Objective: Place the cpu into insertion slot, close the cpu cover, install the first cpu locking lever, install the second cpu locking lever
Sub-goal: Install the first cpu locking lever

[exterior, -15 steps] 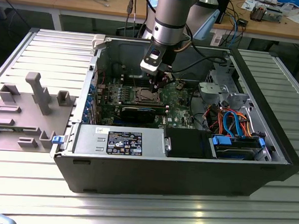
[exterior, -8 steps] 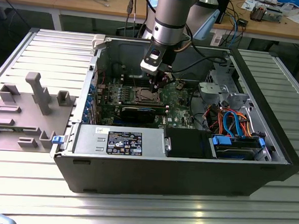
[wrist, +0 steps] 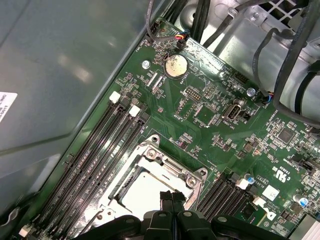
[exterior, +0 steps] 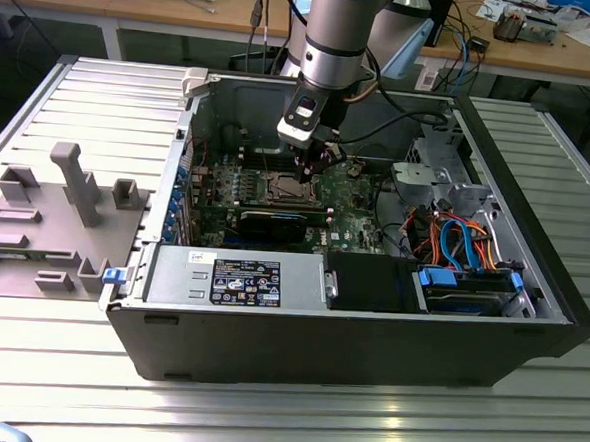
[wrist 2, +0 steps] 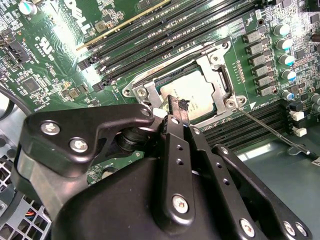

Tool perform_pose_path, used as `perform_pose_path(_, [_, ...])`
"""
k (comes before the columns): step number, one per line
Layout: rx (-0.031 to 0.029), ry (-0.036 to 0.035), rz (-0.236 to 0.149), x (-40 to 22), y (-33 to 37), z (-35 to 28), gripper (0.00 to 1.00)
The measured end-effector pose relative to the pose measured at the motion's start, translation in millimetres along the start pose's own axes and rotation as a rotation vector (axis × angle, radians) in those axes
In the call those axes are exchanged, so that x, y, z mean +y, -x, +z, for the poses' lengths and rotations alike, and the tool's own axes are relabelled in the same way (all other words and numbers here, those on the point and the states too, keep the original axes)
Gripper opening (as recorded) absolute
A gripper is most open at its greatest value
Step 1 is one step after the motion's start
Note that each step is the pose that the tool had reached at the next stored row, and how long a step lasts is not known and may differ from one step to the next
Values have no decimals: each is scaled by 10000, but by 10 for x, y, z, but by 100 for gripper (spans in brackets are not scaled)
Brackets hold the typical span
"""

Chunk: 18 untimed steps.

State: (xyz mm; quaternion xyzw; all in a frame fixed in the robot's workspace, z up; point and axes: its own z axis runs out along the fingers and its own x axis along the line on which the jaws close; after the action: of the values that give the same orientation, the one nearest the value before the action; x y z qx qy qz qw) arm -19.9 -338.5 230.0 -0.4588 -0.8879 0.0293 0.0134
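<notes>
**Over the slot: cpu seated, fingers together**

Inside an open computer case (exterior: 367, 346), the gripper (exterior: 316, 165) is held low over the green motherboard (exterior: 350, 219), directly above the slot (wrist 2: 150, 80). In both wrist views its fingertips (wrist: 166, 196) are seen pressed together, with nothing caught between them. Their ends are placed right over one edge of the cpu (wrist 2: 192, 90); whether it is touched cannot be told. The cpu is seated flat in the slot, its pale metal top turned up. The cover (wrist 2: 220, 82) appears to be folded down around it, so that the top is framed. A thin lever (wrist 2: 272, 132) is seen in the second wrist view, run out from one corner of the slot across black memory slots (wrist 2: 250, 120). On the exterior view's left, grey fixtures (exterior: 72, 182) are set on the table (exterior: 363, 426) beside the case
</notes>
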Motion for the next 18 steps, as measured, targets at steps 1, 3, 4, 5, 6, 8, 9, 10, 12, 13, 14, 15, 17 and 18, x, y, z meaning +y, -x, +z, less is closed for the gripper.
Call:
perform_pose_path(1, [-1, -1, -4, 0, 0, 0, 11])
perform_pose_path(3, [-1, 0, -14, 0, 0, 0, 11])
perform_pose_path(4, [-1, 0, -18, 0, 0, 0, 11])
perform_pose_path(5, [-2, 0, -21, 0, 0, 1, 11])
perform_pose_path(6, [-2, 0, -25, 0, 0, 1, 11])
perform_pose_path(8, [-3, 0, -34, 0, 0, 1, 11])
perform_pose_path(9, [-3, 0, -39, 0, 0, 1, 11])
perform_pose_path(10, [-3, 0, -41, 0, 0, 1, 11])
perform_pose_path(12, [-3, 0, -48, 0, 0, 1, 11])
perform_pose_path(13, [-4, 0, -51, 0, 0, 1, 11])
perform_pose_path(14, [-3, 0, -54, 0, 0, 1, 11])
perform_pose_path(15, [-4, 0, -59, 0, 0, 1, 11])
perform_pose_path(17, [-4, 0, -66, 0, 0, 2, 11])
perform_pose_path(18, [-4, 0, -70, 0, 0, 2, 11])
